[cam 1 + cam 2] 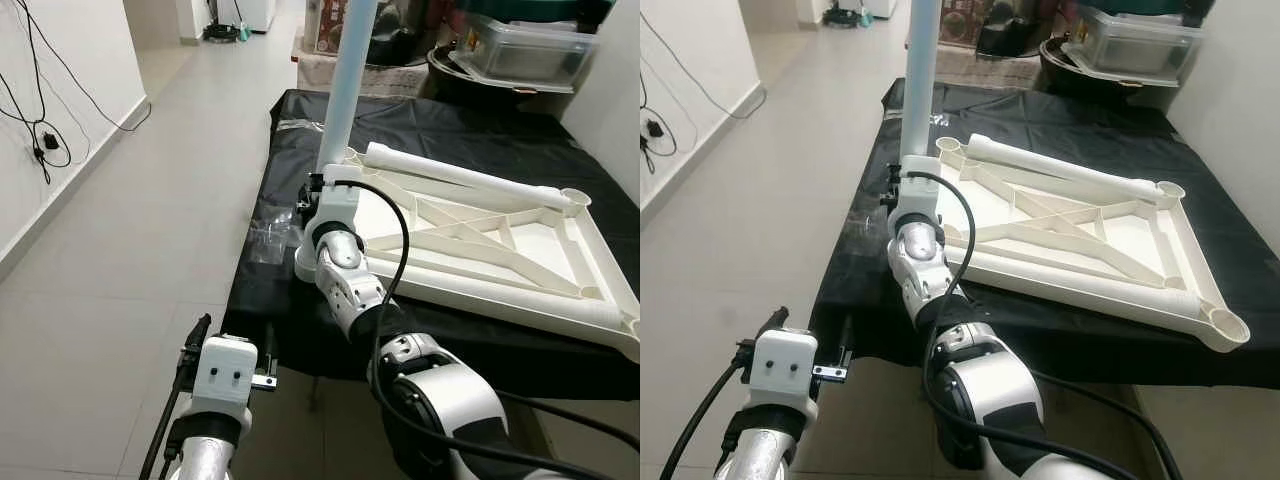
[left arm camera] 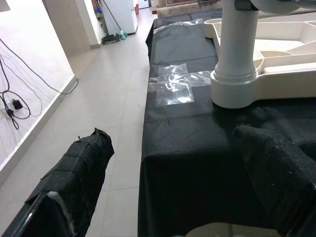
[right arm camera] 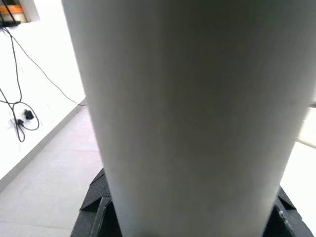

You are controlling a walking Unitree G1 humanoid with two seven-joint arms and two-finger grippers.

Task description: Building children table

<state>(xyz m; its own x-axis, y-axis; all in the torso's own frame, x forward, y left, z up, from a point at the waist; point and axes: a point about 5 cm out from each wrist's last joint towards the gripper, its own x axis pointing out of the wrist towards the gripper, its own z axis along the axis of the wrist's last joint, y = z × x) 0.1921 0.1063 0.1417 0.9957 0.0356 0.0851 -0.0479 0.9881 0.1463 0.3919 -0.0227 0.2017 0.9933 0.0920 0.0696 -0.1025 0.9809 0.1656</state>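
My right gripper [image 1: 318, 190] was pinching the upright table leg [image 1: 345, 85], which stood in the tabletop's [image 1: 480, 240] corner at nine o'clock. My left gripper [image 2: 173, 187] hung spread beside the black table [image 1: 460, 140].

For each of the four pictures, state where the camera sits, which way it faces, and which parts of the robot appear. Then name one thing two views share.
Left eye: head, looking forward and down at the upturned tabletop; both arms show.
Right eye: same scene, with the right hand at the upright leg.
Left wrist: along its black fingers over the black cloth, with the left hand open.
Right wrist: pressed close to the leg.
Shared: the leg's corner socket.
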